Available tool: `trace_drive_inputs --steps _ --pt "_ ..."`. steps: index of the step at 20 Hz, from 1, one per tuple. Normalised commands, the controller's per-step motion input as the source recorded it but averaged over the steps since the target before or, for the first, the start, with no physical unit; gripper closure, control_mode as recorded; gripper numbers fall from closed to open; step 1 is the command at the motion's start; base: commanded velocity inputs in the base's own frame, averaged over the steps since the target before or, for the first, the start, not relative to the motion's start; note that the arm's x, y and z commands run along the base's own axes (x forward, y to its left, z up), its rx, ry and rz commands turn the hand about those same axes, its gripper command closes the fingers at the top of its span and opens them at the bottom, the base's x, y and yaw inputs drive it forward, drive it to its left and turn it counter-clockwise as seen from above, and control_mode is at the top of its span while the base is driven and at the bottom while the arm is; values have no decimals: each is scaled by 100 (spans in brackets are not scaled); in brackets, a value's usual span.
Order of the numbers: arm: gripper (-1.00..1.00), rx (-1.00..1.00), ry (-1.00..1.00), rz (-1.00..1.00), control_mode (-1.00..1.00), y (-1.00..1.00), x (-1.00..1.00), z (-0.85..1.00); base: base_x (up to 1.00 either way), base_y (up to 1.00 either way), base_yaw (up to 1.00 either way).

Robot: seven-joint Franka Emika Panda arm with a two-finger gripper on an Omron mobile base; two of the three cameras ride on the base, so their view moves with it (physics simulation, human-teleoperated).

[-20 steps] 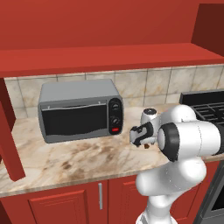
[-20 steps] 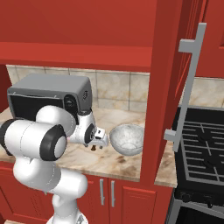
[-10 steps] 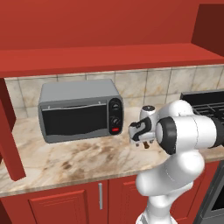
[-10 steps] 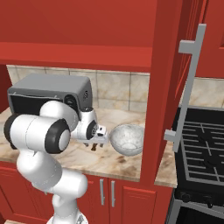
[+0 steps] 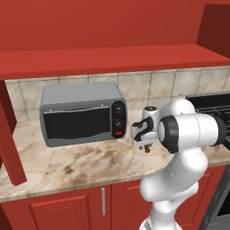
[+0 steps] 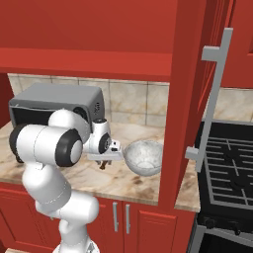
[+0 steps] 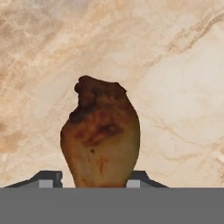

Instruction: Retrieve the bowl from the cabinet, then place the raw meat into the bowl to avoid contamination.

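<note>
My gripper (image 7: 99, 181) is shut on the raw meat (image 7: 101, 140), a brown drumstick-shaped piece that hangs just above the marble counter (image 7: 175, 65). In the right base view the gripper (image 6: 104, 159) holds the meat (image 6: 103, 166) a short way left of the gray stone-like bowl (image 6: 144, 157), which stands on the counter. From the left base view the gripper (image 5: 143, 144) and the meat (image 5: 146, 149) hang right of the toaster oven; the arm hides the bowl there. The red wall cabinet's door (image 6: 190, 94) stands open, its long silver handle (image 6: 213, 94) facing me.
A gray toaster oven (image 5: 81, 113) sits at the back of the counter, left of the gripper. A black stove (image 6: 230, 170) lies to the right, past the open door. Another open red door edge (image 5: 11, 139) stands at the far left. Bare marble (image 5: 76, 164) stretches in front of the oven.
The arm's elbow has swung up and in a little. The hand with the meat has stayed almost where it was, just above the counter.
</note>
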Motion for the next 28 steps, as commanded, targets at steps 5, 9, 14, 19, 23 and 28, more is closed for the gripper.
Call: trace_drive_inputs --steps 5,9,14,19,23,28 --pt "100 0 -1 0 -100 -2 2 -9 0 0 0" --pt "100 0 0 0 -100 -13 0 10 0 0 0" --pt "100 0 -2 -2 -100 -17 -10 37 0 0 0" --pt "100 -2 -5 -4 -100 -3 -5 52 0 0 0" --pt "100 -4 -6 -2 -100 37 2 45 0 0 0" --pt "100 -7 -5 -1 -100 48 0 36 0 0 0"
